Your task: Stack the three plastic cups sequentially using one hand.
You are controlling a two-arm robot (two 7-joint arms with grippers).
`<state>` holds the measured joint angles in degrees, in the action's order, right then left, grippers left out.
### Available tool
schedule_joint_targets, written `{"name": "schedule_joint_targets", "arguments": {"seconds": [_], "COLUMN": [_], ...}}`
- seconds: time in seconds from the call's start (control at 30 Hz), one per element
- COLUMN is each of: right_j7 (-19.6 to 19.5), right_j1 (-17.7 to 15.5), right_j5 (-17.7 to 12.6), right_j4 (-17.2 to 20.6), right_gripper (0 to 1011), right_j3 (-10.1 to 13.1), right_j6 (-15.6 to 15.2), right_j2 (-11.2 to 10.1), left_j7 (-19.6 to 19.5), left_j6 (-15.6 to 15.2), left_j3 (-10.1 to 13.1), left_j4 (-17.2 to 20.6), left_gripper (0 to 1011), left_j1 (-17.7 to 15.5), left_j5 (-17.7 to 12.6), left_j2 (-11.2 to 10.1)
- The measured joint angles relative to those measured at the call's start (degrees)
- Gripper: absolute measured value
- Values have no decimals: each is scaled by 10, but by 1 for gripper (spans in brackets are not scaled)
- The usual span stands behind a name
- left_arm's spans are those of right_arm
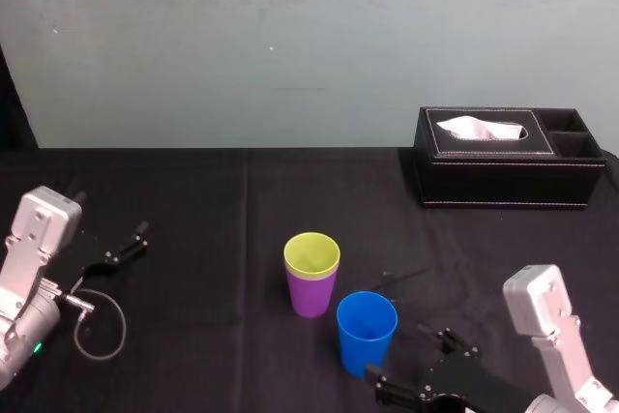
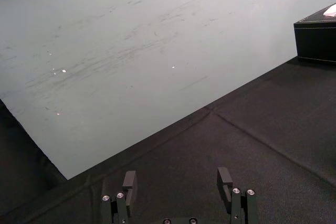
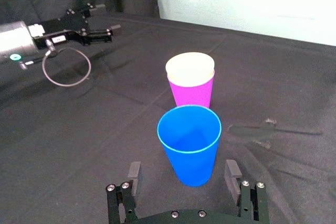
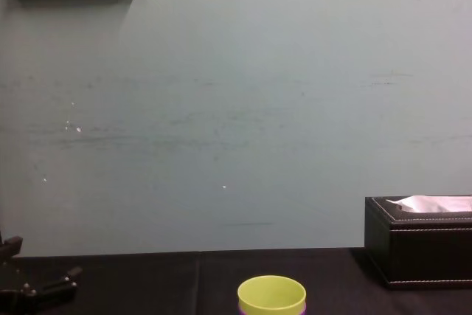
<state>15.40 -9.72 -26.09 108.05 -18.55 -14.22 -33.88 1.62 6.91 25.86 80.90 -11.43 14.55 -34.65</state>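
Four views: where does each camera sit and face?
Head: high, looking down on yellow-green plastic cup nested in purple plastic cup, blue plastic cup, left gripper, right gripper.
Chest: low, facing the wall; left gripper shows.
Left wrist: behind open left gripper, facing wall.
Right wrist: behind open right gripper, facing blue cup.
Head and right wrist share all cups.

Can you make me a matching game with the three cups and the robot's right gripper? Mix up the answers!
Things:
1. yellow-green cup
2. purple cup
3. blue cup
4. right gripper

Clues:
A. stands alone, empty
B. jaws open, right by the blue cup
C. tucked inside another cup
D. holds another cup

Pairs: 1-C, 2-D, 3-A, 4-B.

The left gripper sits parked at the table's left.
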Motion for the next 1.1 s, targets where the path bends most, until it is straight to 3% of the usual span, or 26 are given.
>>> {"name": "schedule_joint_targets", "arguments": {"seconds": [0.53,1.1], "right_j7": [-12,-15], "right_j1": [9,19], "right_j5": [61,102], "right_j4": [-59,-95], "right_gripper": [1003,1003], "right_j3": [-22,-17], "right_j6": [31,67], "right_j2": [54,97], "left_j7": [0,0], "left_j6": [0,0], "left_j3": [0,0], "left_j4": [0,0], "left_gripper": [1000,1000], "left_j1": [0,0], "left_j5": [0,0], "left_j2": [0,0]}}
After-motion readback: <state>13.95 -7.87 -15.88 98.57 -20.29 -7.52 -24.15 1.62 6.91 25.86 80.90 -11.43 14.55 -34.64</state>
